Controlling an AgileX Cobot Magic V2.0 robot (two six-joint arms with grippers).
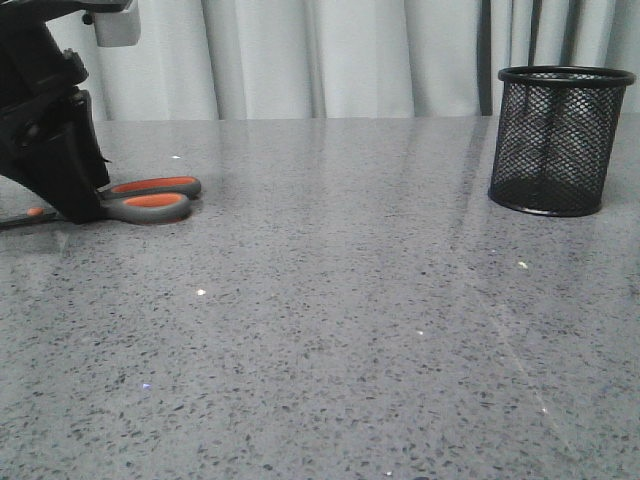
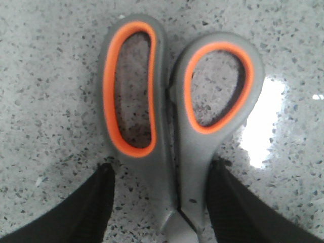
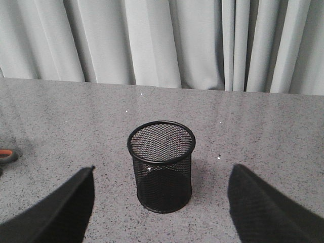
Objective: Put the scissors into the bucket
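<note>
The scissors (image 1: pixel 150 200) lie flat on the grey table at the far left, handles pointing right. In the left wrist view the scissors (image 2: pixel 177 152) show dark grey handles with orange-lined loops. My left gripper (image 2: pixel 162 169) is down at the table and straddles the neck just below the loops, one finger (image 2: pixel 86 207) on each side, with a gap on one side. In the front view the pivot area shows just left of the left gripper's fingers. The black mesh bucket (image 1: pixel 560 140) stands upright at the far right. My right gripper (image 3: pixel 162 171) is open and empty, some way short of the bucket (image 3: pixel 162 167).
Pale curtains (image 1: pixel 320 55) hang behind the table's far edge. The speckled grey tabletop (image 1: pixel 330 320) stretches between the scissors and the bucket. A scissor handle tip (image 3: pixel 6 156) shows in the right wrist view.
</note>
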